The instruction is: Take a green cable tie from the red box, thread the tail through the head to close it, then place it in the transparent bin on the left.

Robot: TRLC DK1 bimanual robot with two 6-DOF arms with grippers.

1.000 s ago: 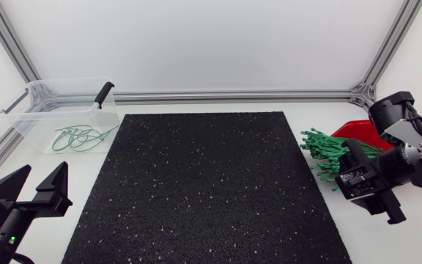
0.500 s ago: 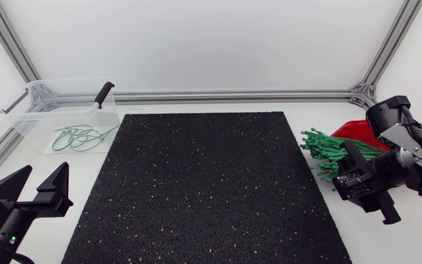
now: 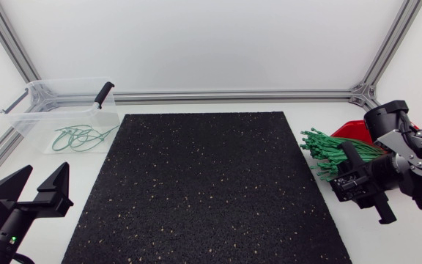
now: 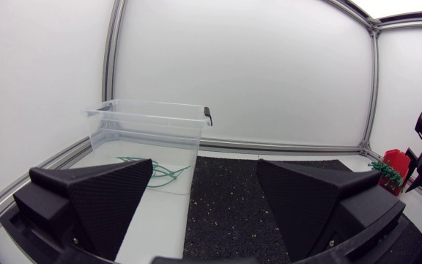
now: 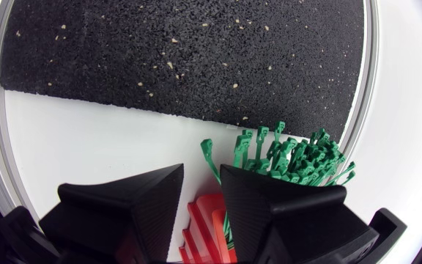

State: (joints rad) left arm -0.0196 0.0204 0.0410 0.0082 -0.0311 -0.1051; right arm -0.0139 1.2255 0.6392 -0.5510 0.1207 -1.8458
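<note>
right gripper [image 5: 201, 170]: fingers a bit apart, nothing pinched yet. Line yourself up on the one stray tie [image 5: 208, 152], not the whole bundle [image 5: 299, 158].
left gripper [image 4: 205, 165]: spread wide, empty.

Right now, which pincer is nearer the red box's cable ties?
Right. The right pincer hovers just over the green cable ties; the left pincer hovers left of the black mat, near the transparent bin.

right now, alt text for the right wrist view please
The right tool, slightly open, hangs over the red box and a bundle of green cable ties; the black mat lies ahead on the white table.
</note>
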